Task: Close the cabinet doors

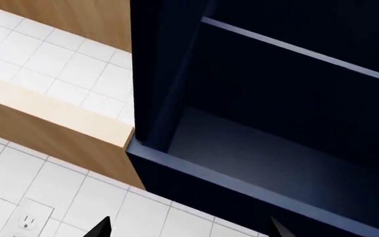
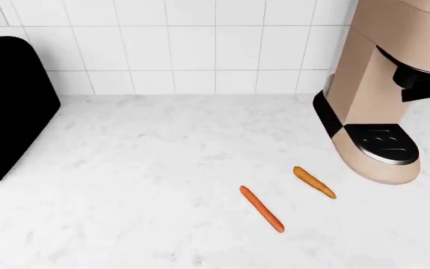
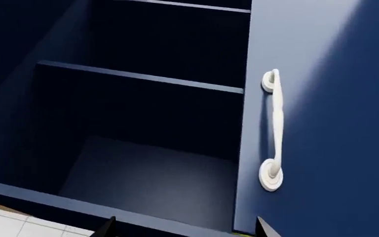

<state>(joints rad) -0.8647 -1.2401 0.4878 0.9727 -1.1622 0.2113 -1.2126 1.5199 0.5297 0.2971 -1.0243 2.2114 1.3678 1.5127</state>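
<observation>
The dark navy cabinet (image 1: 255,148) stands open in the left wrist view, showing its bare back wall and one shelf (image 1: 301,52); no door shows there. My left gripper (image 1: 189,231) is open just below the cabinet's bottom edge, with nothing between its fingertips (image 1: 100,228). In the right wrist view the same open cabinet (image 3: 143,148) has a navy door (image 3: 327,113) beside the compartment, carrying a white handle (image 3: 274,131). Open and holding nothing, my right gripper (image 3: 185,230) sits under the cabinet's lower edge, near the door's bottom corner. Neither gripper shows in the head view.
Light wooden cabinets (image 1: 51,118) adjoin the navy one over a white tiled wall with an outlet (image 1: 31,217). On the marble counter (image 2: 163,168) lie two carrots (image 2: 261,208) (image 2: 313,182), between a beige coffee machine (image 2: 375,95) and a black appliance (image 2: 9,106).
</observation>
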